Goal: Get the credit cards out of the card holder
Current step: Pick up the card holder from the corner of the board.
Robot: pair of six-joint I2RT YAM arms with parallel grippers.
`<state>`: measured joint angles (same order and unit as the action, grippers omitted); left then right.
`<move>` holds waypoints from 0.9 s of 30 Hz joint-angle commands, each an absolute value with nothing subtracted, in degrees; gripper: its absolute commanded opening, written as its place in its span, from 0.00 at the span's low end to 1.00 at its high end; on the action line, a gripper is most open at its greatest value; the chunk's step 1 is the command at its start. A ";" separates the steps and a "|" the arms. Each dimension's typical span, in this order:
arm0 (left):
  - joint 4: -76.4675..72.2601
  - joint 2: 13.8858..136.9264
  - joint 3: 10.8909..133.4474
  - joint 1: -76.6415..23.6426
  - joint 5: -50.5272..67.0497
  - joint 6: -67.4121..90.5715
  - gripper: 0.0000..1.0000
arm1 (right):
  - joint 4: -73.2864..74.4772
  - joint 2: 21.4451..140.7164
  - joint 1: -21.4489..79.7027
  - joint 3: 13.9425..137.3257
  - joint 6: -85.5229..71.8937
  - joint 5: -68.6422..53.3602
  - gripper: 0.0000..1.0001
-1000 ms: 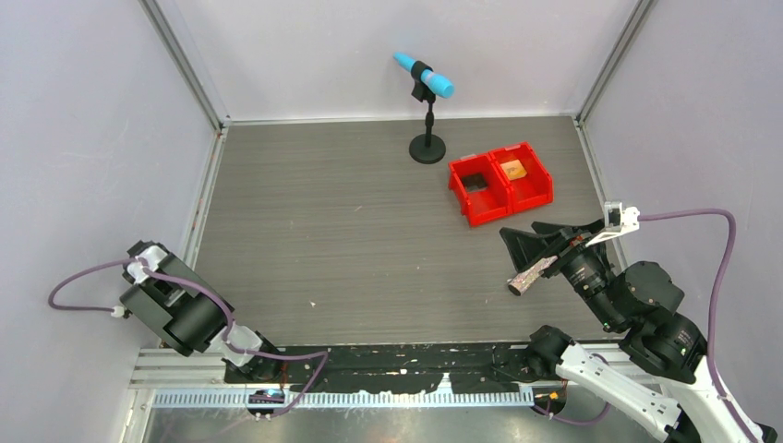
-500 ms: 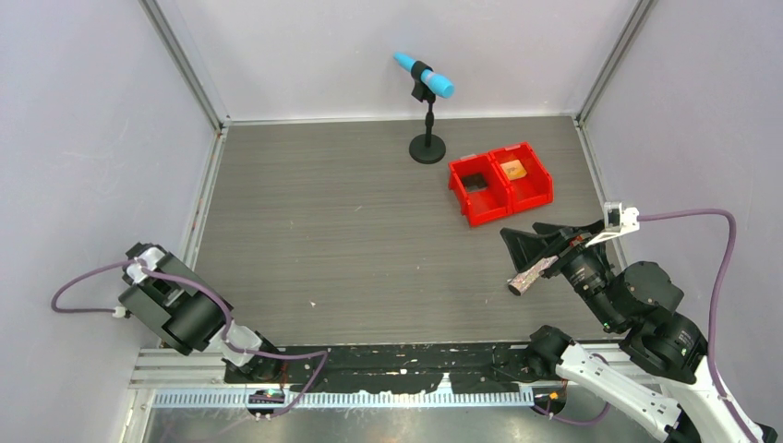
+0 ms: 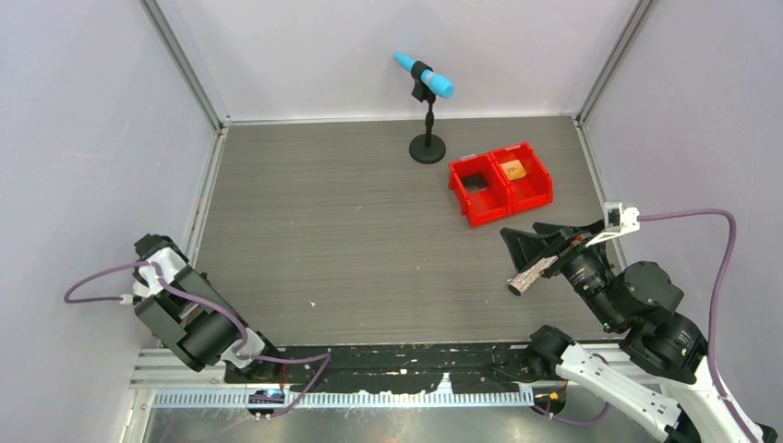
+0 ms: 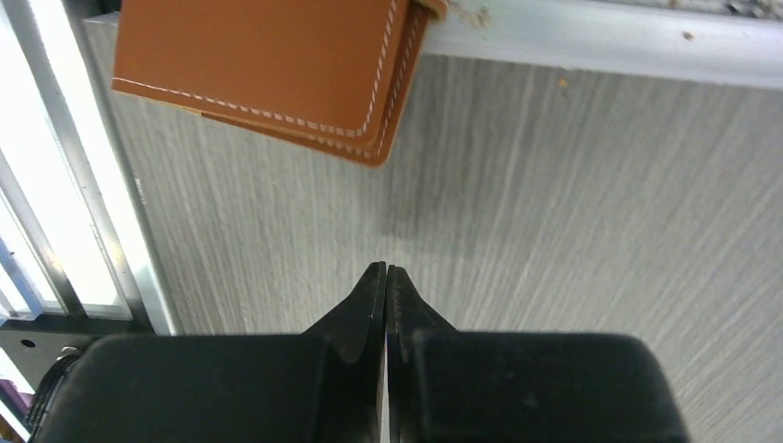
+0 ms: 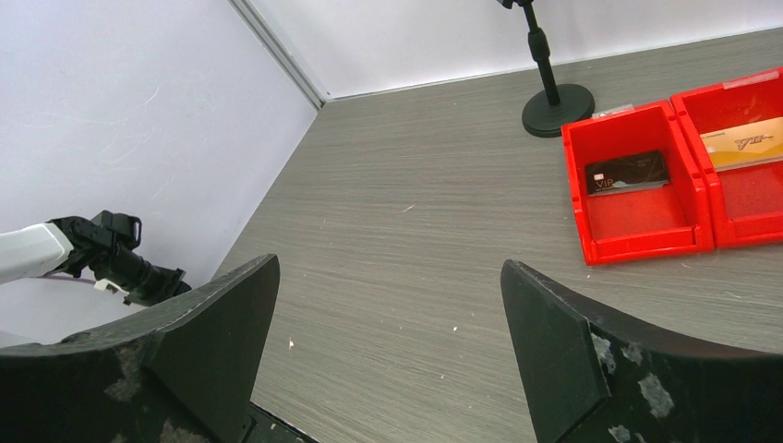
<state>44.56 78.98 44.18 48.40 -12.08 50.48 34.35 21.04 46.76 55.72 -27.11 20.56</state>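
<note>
Two cards point(image 5: 628, 173) lie in the red bins point(image 5: 637, 247), card holder point(image 4: 258, 74) folded, perhaps emptied; left gripper point(image 4: 386, 277) pinched together empty, right gripper point(image 5: 388, 268) gaping empty.

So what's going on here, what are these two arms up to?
Neither arm holds anything right now. The left arm sits folded at the near left corner, jaws shut and empty, just short of the brown card holder, which lies closed beside the metal rail. The right arm hangs over the right side with jaws wide open. Farther back, the red bins hold a black card and a gold card, one in each.
</note>
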 commanded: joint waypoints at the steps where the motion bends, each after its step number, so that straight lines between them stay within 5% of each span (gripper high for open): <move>1: 44.49 76.09 46.73 46.76 -10.33 49.16 0.00 | 32.20 22.25 46.94 56.93 -26.64 21.12 0.98; 4: 46.31 73.85 49.90 46.76 -12.18 46.05 0.06 | 32.18 22.07 46.93 57.10 -26.55 21.09 0.98; 8: 49.55 71.83 53.11 46.85 -20.86 44.03 0.44 | 32.17 21.82 46.93 57.15 -26.50 21.09 0.98; 27: 39.89 76.41 49.07 45.79 -26.37 28.38 0.80 | 31.12 18.13 46.93 57.59 -24.29 23.12 0.98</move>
<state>45.12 76.27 49.63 46.11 -25.54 35.48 34.30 20.01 46.76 55.99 -25.58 20.82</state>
